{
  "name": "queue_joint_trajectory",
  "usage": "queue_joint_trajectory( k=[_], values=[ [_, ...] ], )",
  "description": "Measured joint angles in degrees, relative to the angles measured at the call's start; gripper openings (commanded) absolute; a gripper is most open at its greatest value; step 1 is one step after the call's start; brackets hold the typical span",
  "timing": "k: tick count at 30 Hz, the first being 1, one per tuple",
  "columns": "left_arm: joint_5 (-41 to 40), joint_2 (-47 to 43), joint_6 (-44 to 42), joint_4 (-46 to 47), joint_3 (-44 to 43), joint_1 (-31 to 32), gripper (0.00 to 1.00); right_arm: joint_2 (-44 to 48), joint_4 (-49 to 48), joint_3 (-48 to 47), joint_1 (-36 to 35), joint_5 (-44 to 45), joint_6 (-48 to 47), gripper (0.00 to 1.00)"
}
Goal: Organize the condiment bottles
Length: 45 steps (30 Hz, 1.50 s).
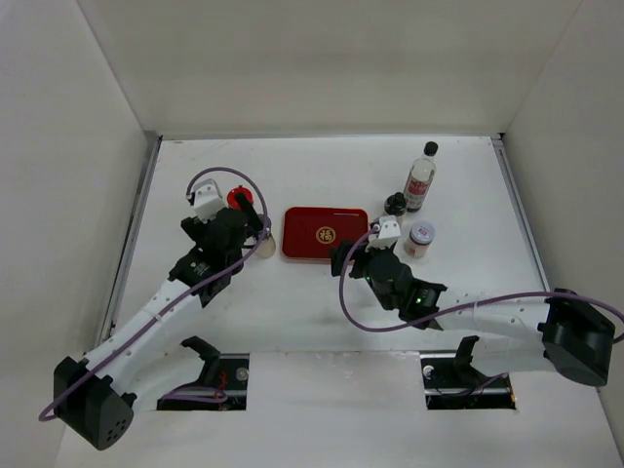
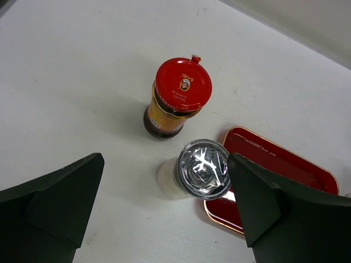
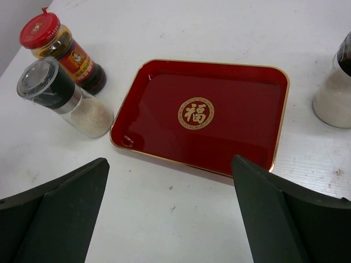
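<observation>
The red-capped jar (image 2: 178,96) stands upright left of the red tray (image 1: 325,234). The grey-lidded shaker (image 2: 202,169) stands just in front of the jar, by the tray's left edge. My left gripper (image 2: 166,170) hovers open above the shaker, which sits close to the right finger. My right gripper (image 3: 170,175) is open over bare table at the tray's near right side, with nothing between its fingers. To the tray's right stand the tall clear black-capped bottle (image 1: 421,177), the small dark bottle (image 1: 396,204) and the pale-lidded jar (image 1: 420,237).
The tray (image 3: 208,115) is flat, with a gold emblem and nothing in it. White walls enclose the table on the left, back and right. A container with pale contents (image 3: 334,93) is cut off at the right edge of the right wrist view.
</observation>
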<state>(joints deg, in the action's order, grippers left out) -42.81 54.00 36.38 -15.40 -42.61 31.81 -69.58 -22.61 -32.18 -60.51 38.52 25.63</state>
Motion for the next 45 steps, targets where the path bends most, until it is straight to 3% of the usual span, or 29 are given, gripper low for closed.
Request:
queue_joint_trajectory(
  k=[9,17,18,19,20,21,22,25,26,29,33,45],
  values=[
    [-0.4,-2.2,0.0,0.7,-0.2,-5.0,1.00,-0.7,-1.2,0.2,-0.7,0.0,-1.1,1.00],
    [0.7,4.3,-2.8,3.8,-5.7,-10.5,0.99,-1.2,-2.9,0.5,-0.9,0.0,-3.7,1.00],
    [1.4,4.9,-3.2,4.9,-6.0,-11.1,0.89,-1.2,-3.3,0.6,-1.1,0.0,-3.8,0.88],
    [1.9,5.6,-3.6,5.9,-6.3,-11.6,0.70,-1.2,-3.9,0.8,-1.5,-0.3,-4.1,0.66],
    [2.7,6.4,-4.1,7.0,-6.6,-12.1,0.36,-1.2,-4.7,1.2,-1.9,-1.0,-4.4,0.42],
    [3.2,7.3,-4.7,8.1,-7.0,-12.5,0.23,-1.2,-5.2,1.5,-2.2,-1.7,-4.7,0.30],
    [3.7,8.2,-5.8,8.9,-7.5,-12.7,0.23,-1.2,-5.8,1.9,-2.4,-2.5,-4.6,0.25],
    [4.6,11.6,-8.1,10.0,-9.9,-13.0,0.45,-1.2,-6.0,2.4,-2.2,-4.5,-3.6,0.34],
    [5.0,13.1,-8.9,10.1,-11.2,-13.0,0.56,-1.2,-6.1,2.4,-2.0,-4.9,-3.3,0.46],
    [6.6,18.3,-10.1,9.9,-15.5,-13.0,0.72,-1.4,-6.4,2.4,-1.4,-6.2,-2.8,0.68],
    [8.2,23.5,-10.9,9.3,-17.7,-12.8,0.79,-2.2,-6.4,2.4,-1.3,-7.6,-2.7,0.81],
    [13.1,28.8,-10.9,6.2,-17.4,-13.0,0.80,-5.2,-7.0,2.4,-1.0,-10.4,-2.7,0.87]
  ],
)
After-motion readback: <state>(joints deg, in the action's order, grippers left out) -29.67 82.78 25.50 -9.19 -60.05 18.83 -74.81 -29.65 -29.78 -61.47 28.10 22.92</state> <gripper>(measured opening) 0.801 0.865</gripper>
